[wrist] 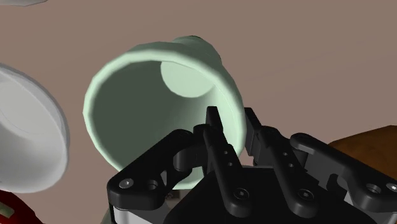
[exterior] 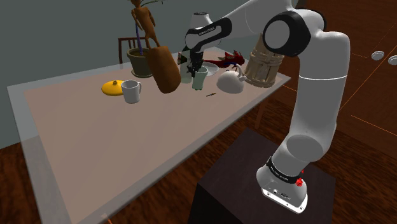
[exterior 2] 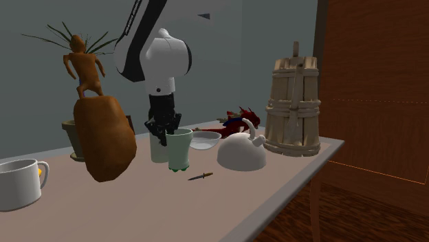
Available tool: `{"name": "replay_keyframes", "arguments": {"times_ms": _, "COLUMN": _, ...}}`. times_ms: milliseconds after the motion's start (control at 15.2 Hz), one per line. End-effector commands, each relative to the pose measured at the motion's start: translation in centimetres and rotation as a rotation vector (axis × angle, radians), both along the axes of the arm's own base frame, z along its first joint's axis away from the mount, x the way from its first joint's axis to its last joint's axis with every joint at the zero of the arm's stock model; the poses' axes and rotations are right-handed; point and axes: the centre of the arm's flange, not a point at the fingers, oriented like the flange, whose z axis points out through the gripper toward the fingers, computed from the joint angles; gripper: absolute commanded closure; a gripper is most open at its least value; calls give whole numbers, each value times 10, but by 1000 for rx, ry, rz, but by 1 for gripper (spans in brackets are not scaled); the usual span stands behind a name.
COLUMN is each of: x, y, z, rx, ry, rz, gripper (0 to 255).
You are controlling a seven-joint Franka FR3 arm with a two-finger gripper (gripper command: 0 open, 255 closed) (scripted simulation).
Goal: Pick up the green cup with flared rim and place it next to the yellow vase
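Observation:
The pale green cup with a flared rim [exterior: 200, 79] [exterior 2: 179, 148] [wrist: 146, 95] stands upright on the table between a brown lump and a white teapot. My gripper [exterior: 193, 69] [exterior 2: 165, 130] [wrist: 235, 137] comes down on its rim from above. One finger is inside the cup and the other outside, clasping the wall. The yellow vase [exterior: 113, 87] [exterior 2: 42, 172], low and squat, sits further toward the shoulder view's left, just behind a white mug [exterior: 132, 91] [exterior 2: 17, 182].
Close around the cup are a big brown lump [exterior: 164, 68] [exterior 2: 104, 137], a glass bowl [exterior 2: 205, 139], a white teapot [exterior: 230, 81] [exterior 2: 242, 151] and a small knife [exterior: 210, 95] [exterior 2: 201, 177]. A wooden bucket [exterior: 263, 63], red dragon figure [exterior 2: 234, 122] and potted plant [exterior: 139, 60] stand behind.

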Motion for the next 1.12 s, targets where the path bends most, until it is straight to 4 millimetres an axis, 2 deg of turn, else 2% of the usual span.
{"name": "replay_keyframes", "arguments": {"times_ms": 0, "x": 0, "y": 0, "z": 5, "rx": 0, "ry": 1, "rz": 0, "gripper": 255}}
{"name": "replay_keyframes", "arguments": {"times_ms": 1056, "x": 0, "y": 0, "z": 89, "rx": 0, "ry": 1, "rz": 0, "gripper": 255}}
